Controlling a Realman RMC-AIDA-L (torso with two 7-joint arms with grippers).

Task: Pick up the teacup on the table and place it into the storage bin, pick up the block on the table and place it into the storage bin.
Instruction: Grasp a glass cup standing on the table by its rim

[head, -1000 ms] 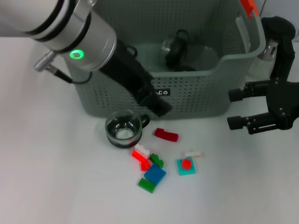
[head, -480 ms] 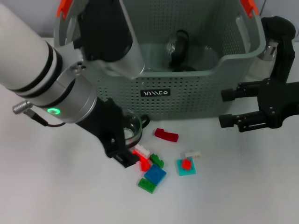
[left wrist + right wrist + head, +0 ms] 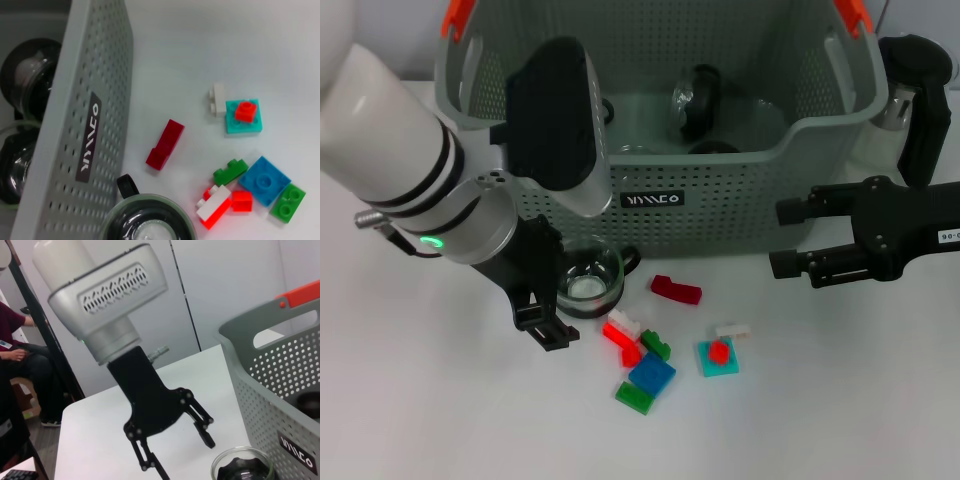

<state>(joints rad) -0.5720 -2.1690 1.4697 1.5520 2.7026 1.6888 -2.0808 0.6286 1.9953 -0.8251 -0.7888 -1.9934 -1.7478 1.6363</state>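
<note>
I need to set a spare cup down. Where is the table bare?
Bare table lies on the robot's left of the left gripper, and below the right gripper. Crowded: the teacup and blocks before the storage bin.

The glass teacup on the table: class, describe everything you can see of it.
The teacup is clear glass with a dark handle and dark base, standing upright and seemingly empty on the white table, close against the front of the storage bin. The open left claw hovers at its side; contact cannot be told.
</note>
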